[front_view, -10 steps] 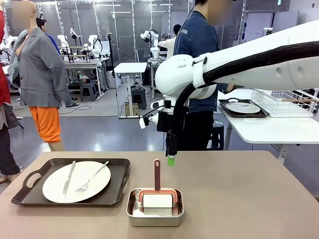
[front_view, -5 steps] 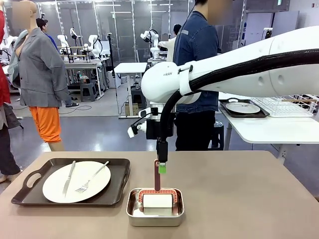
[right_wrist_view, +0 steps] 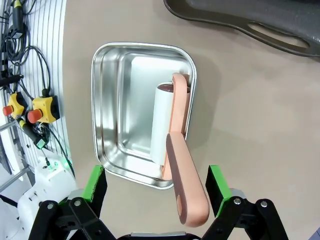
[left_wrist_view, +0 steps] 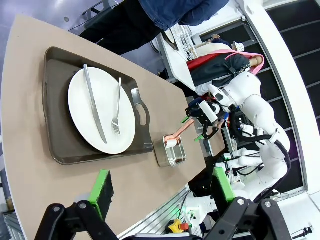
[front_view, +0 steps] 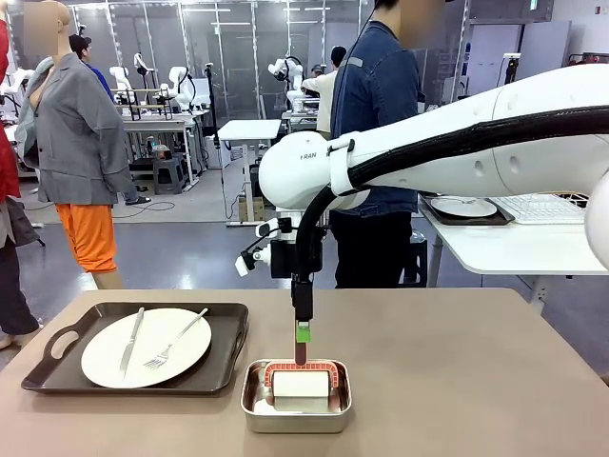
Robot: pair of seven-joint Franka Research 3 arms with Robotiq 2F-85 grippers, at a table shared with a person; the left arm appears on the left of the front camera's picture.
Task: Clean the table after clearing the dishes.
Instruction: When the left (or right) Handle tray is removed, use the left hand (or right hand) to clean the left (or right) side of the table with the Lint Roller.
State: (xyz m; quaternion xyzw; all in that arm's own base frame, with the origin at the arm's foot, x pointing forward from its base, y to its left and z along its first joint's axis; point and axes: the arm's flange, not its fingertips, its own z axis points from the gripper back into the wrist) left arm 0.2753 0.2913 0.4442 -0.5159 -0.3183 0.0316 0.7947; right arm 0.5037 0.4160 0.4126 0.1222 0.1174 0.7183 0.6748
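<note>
Swung left and down: now plumb over the roller handle [right_wrist_view: 186, 185] in the pan [right_wrist_view: 115, 100], right jaws wide open, gripping nothing.

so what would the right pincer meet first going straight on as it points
Most likely the roller's pink handle, rising from the steel pan between the open fingers of the right pincer.

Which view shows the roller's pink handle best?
The right wrist view: the handle is large and whole. In the front view the right tool covers its top; the left wrist view shows it tiny.
</note>
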